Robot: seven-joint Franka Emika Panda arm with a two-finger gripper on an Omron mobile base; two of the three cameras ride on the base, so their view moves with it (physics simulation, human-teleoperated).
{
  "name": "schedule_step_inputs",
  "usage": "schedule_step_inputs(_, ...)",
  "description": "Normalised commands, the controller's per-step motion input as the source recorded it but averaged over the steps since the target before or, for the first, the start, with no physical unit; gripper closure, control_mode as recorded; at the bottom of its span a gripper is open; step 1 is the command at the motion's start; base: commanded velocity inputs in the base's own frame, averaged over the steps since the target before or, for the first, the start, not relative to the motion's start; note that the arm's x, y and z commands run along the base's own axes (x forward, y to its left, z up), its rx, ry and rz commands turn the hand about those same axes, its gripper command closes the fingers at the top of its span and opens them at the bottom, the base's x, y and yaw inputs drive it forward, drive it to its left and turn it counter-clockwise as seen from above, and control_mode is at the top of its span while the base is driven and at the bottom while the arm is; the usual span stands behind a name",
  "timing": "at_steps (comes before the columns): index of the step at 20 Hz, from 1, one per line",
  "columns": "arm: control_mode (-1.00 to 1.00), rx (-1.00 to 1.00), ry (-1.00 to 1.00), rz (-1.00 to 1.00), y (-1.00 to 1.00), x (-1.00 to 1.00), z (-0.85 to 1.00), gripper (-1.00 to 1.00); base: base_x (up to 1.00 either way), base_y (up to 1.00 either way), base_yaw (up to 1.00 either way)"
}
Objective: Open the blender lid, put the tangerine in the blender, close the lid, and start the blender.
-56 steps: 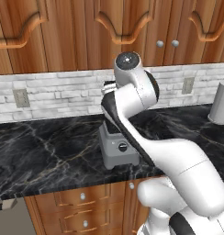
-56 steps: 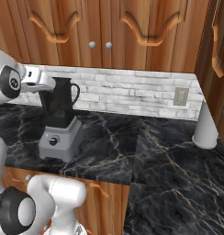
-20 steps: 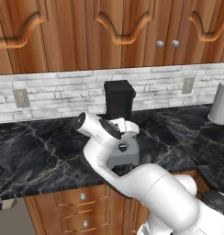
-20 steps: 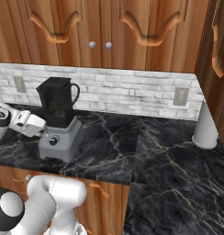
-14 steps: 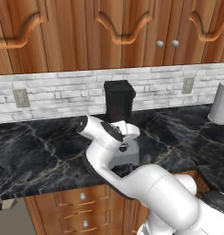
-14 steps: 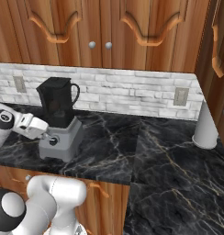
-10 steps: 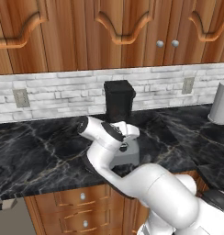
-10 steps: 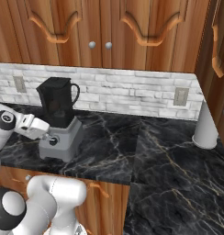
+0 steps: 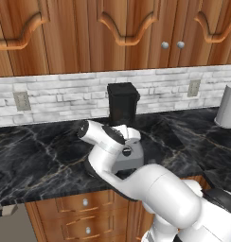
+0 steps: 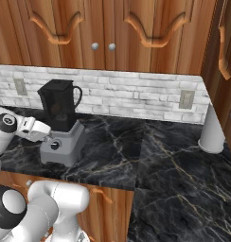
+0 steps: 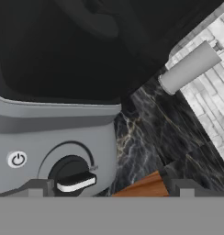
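Note:
The blender (image 10: 65,142) stands on the black marble counter, its dark square jar (image 9: 122,106) on a boxy grey base (image 11: 54,137). On top of the jar lies the flat black blender lid (image 9: 121,86) (image 10: 55,84). My gripper (image 10: 48,137) is low in front of the base, just left of the round knob (image 10: 55,145). In the hand view the gripper (image 11: 109,187) is open with nothing between its tips, and the knob (image 11: 72,176) with its white pointer is close in front, beside the left fingertip (image 11: 36,187). The tangerine is out of view.
A grey cylinder (image 9: 227,106) (image 10: 212,127) (image 11: 189,69) stands at the counter's far right by the brick backsplash. Wooden wall cabinets (image 9: 127,33) hang over the counter. The counter's front edge and the drawers (image 9: 84,203) run just below the blender.
My hand has come down from the top of the jar to the front of the blender base and has edged a little closer to the knob. The jaws have stayed open.

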Motion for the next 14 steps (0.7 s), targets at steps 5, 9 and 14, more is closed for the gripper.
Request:
schedule_step_inputs(5, -1.0, 0.0, -0.02, 0.0, 0.06, 0.22, -0.21, -1.0, 0.0, 0.0, 0.0)
schedule_step_inputs(9, -1.0, 0.0, -0.07, 0.02, 0.0, 0.18, -0.3, -1.0, 0.0, 0.0, 0.0)
schedule_step_inputs(14, -1.0, 0.0, -0.11, 0.05, 0.0, 0.21, -0.18, -1.0, 0.0, 0.0, 0.0)
